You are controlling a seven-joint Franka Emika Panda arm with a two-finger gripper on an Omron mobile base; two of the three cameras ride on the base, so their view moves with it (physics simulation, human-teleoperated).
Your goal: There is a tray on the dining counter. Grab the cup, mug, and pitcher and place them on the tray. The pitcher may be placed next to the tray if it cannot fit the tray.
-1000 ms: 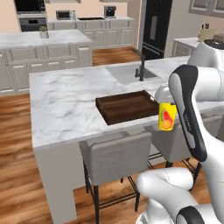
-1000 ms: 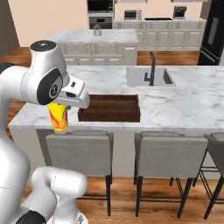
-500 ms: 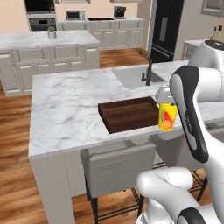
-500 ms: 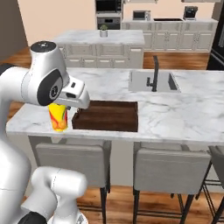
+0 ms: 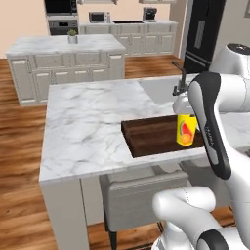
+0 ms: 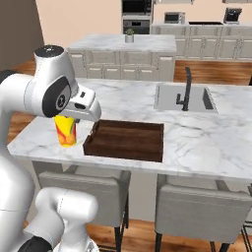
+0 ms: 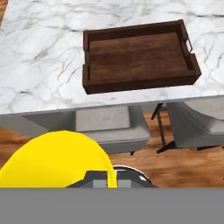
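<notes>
1. Two-finger gripper [image 6: 74, 117] clamped on the small yellow handleless cup with red-orange design [image 6: 65, 130]; cup held upright.
2. In the hand view the cup [image 7: 54, 159] hangs over the wood floor and grey stool seats, off the near edge of the white grey-veined marble dining counter [image 5: 88, 127].
3. Dark brown wooden rectangular tray [image 7: 139, 57] sits on the counter near that edge, with nothing on it.
4. Inset sink with black faucet [image 6: 186, 89] lies beyond the tray.
</notes>
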